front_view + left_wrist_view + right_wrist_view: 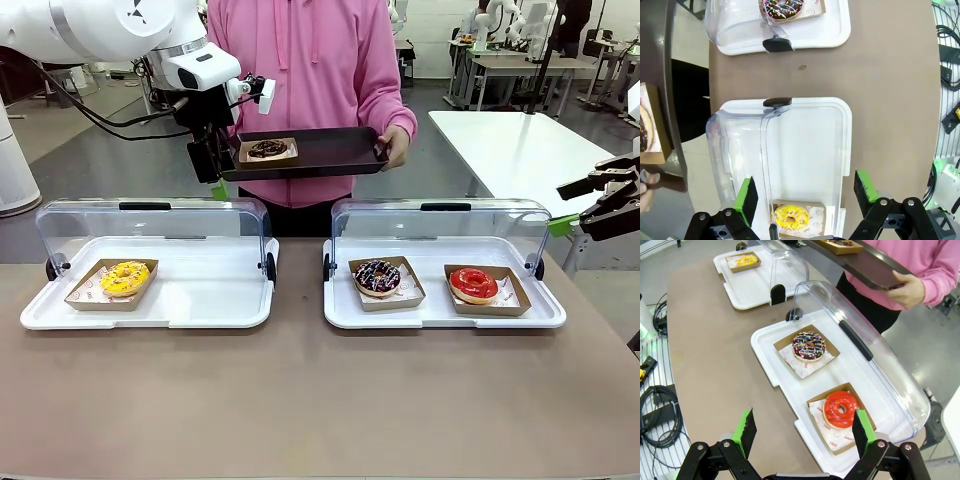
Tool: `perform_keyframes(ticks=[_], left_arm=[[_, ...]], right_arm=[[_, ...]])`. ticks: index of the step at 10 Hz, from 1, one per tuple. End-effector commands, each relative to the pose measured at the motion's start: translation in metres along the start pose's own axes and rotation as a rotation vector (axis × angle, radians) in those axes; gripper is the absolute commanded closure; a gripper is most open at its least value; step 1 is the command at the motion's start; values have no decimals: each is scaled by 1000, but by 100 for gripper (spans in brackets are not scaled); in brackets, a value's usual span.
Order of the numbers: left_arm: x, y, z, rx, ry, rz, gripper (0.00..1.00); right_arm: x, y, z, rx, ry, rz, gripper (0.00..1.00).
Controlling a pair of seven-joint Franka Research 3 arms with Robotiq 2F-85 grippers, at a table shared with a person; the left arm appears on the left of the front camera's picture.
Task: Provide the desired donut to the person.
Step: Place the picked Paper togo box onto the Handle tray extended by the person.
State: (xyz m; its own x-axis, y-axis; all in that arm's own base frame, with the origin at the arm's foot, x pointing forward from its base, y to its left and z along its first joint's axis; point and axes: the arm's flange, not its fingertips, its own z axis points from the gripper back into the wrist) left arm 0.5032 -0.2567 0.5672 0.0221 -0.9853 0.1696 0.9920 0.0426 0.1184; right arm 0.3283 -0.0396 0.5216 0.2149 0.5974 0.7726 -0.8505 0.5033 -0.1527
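The person (310,60) in a pink hoodie holds a dark serving tray (340,152) at chest height. On it lies a chocolate donut (267,149) in a cardboard boat. My left gripper (212,180) hangs open and empty at the tray's left edge; from the wrist it (805,200) looks down on the yellow donut (791,218). My right gripper (575,205) hovers open at the far right, and its own camera shows it (804,432) above the red donut (841,409), nothing between its fingers.
Two white trays with raised clear lids stand on the brown table (320,400). The left tray (200,300) holds the yellow donut (125,278). The right tray (435,315) holds a sprinkled chocolate donut (377,277) and the red donut (474,284). A white table (520,140) stands behind on the right.
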Motion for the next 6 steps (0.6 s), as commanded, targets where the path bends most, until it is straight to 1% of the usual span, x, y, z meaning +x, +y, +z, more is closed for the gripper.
perform_keyframes(ticks=[1,6], left_arm=[[-1,1,0,19,8,2,0],[-1,1,0,19,8,2,0]], right_arm=[[2,-2,-3,4,-21,-14,0],[2,-2,-3,4,-21,-14,0]])
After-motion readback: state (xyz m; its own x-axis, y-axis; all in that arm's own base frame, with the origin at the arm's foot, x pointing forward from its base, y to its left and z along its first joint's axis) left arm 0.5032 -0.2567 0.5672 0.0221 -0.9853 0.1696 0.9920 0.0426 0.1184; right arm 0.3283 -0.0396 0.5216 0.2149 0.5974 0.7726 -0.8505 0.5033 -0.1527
